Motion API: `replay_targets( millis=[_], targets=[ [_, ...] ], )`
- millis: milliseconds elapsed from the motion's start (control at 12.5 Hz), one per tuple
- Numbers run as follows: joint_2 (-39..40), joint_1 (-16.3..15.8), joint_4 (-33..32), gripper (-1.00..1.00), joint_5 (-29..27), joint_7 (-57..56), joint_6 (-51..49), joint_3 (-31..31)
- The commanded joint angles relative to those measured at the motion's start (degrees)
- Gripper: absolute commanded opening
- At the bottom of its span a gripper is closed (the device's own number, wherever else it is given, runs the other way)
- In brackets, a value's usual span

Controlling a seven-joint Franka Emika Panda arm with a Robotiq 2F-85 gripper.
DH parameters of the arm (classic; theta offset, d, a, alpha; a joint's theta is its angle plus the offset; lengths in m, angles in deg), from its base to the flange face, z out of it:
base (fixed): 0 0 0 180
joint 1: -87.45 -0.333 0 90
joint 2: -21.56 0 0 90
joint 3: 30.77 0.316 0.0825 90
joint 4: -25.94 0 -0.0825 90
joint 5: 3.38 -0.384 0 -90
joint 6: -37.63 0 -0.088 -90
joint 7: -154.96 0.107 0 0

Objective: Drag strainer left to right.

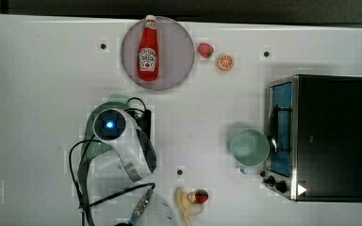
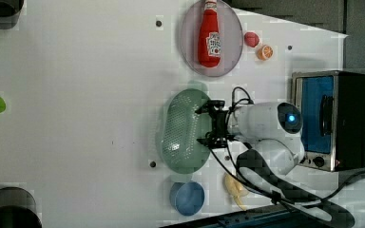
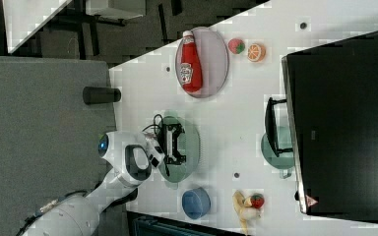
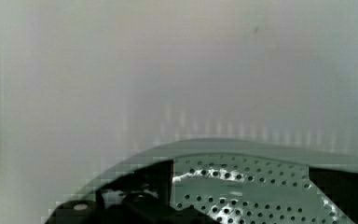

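Observation:
The strainer [image 2: 183, 130], a large pale mint-green oval with a perforated bottom, lies on the white table near the middle of the left view. In the right view the strainer [image 3: 191, 147] sits just under the arm's hand. My gripper [image 2: 203, 126] hangs over its long side at the left view's right, open, fingers spread wide along the rim. The wrist view shows the holed bottom of the strainer [image 4: 242, 186] between the two dark fingers [image 4: 135, 193], with nothing gripped. In the top view the arm covers most of the strainer [image 1: 93, 147].
A ketchup bottle [image 1: 148, 49] lies on a purple plate [image 1: 179, 52], with a strawberry [image 1: 206, 50] and an orange slice [image 1: 225, 61] beside it. A green mug [image 1: 249, 148] stands against the toaster oven [image 1: 320, 136]. A blue bowl [image 2: 187, 198] and a banana [image 2: 235, 190] lie near the strainer.

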Motion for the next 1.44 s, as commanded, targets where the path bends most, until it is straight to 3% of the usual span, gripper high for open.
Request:
replay_targets(
  millis=[80, 1440],
  targets=[
    [-1.7, 1.6, -0.1, 1.0, 0.0, -8.4, 0.3, -2.7],
    [-2.9, 2.0, -0.5, 1.0, 0.0, -25.7, 1.1, -20.3]
  ],
)
